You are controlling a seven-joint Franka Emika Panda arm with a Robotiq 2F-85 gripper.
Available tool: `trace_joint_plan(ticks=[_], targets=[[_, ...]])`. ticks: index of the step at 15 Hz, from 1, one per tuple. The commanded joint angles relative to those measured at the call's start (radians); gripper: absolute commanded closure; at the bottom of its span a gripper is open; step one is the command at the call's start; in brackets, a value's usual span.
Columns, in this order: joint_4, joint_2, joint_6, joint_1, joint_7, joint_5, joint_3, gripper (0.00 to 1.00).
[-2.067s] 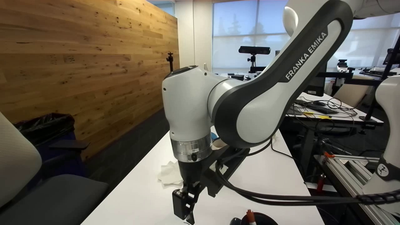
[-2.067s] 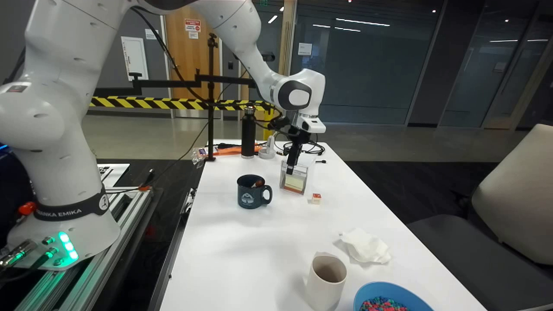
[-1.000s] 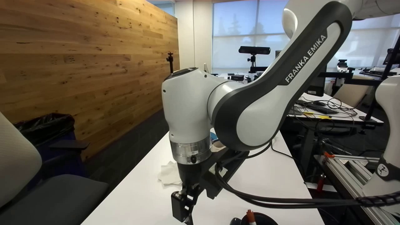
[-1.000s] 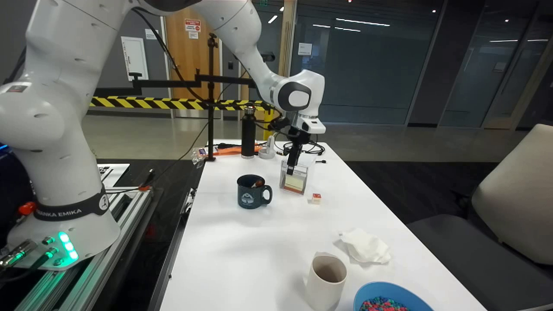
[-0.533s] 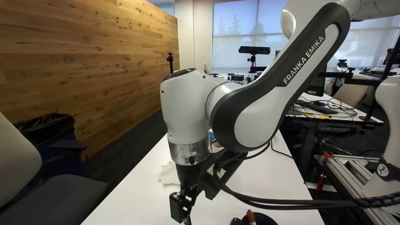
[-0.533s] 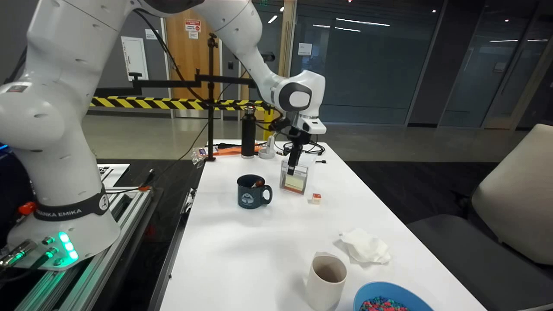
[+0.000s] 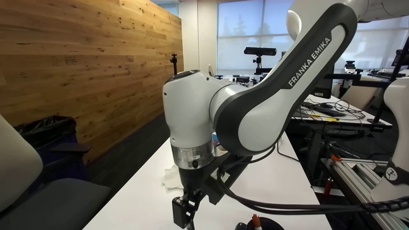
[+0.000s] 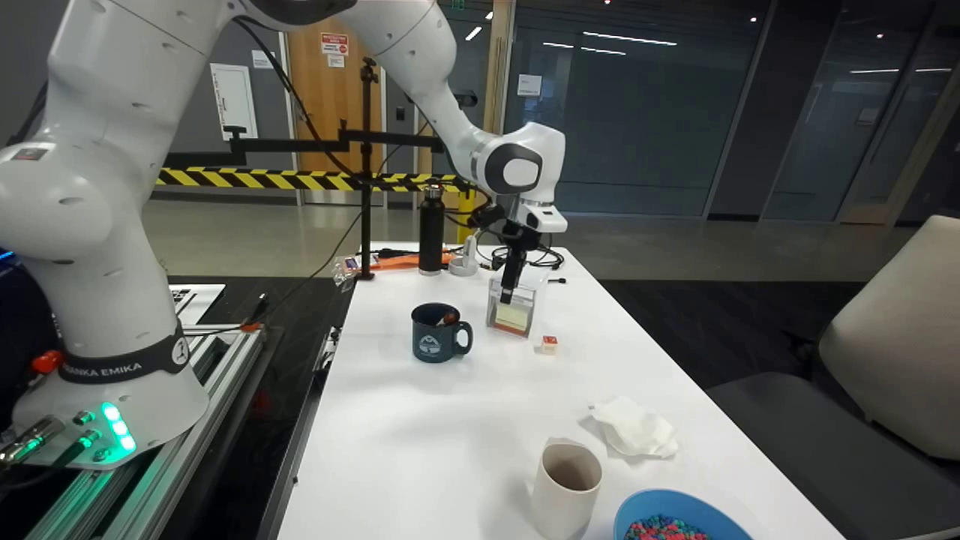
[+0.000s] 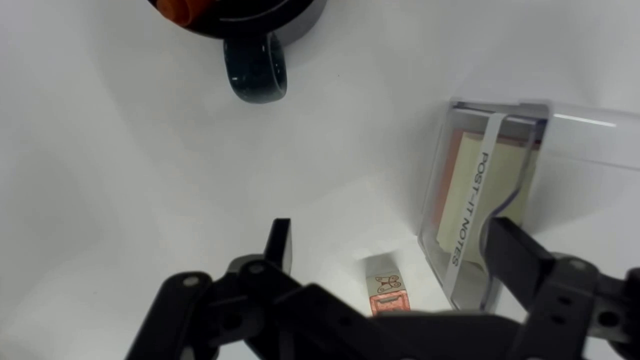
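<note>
My gripper [image 9: 394, 245] is open in the wrist view, with nothing held between its fingers. It points down at the table in both exterior views [image 8: 507, 289] [image 7: 183, 218]. A clear holder [image 9: 467, 210] labelled POST-IT NOTES, with yellow and orange notes inside, lies nearest. One finger overlaps the holder's edge in the wrist view; I cannot tell whether it touches. The holder also shows in an exterior view [image 8: 511, 315]. A small wooden block [image 9: 387, 290] with a red face and a butterfly drawing lies between the fingers' lines, below them, partly hidden by the gripper. It also shows in an exterior view [image 8: 549, 345].
A dark mug [image 8: 431, 337] with an orange-brown object inside stands beside the holder. A beige cup [image 8: 566, 487], a blue bowl [image 8: 679, 514] of coloured bits and a crumpled tissue [image 8: 636, 427] are farther along the table. A black bottle [image 8: 431, 229] and cables stand behind.
The arm and gripper have shifted slightly left and the upper arm has lowered a little in an exterior view. The block and mug have not moved.
</note>
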Motion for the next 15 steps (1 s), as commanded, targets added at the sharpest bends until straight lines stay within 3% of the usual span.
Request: trace_joint_plan(ticks=[1, 3, 4, 5, 7, 15], targets=[[0.034, 0.026, 0.014, 0.001, -0.010, -0.020, 0.006, 0.00], [0.038, 0.032, 0.011, 0.002, -0.017, -0.020, 0.006, 0.00], [0.038, 0.035, 0.010, 0.002, -0.021, -0.019, 0.007, 0.05], [0.041, 0.038, 0.008, 0.001, -0.026, -0.017, 0.008, 0.28], [0.044, 0.042, 0.007, 0.002, -0.030, -0.016, 0.010, 0.32], [0.052, 0.050, 0.002, 0.005, -0.037, -0.017, 0.010, 0.89]])
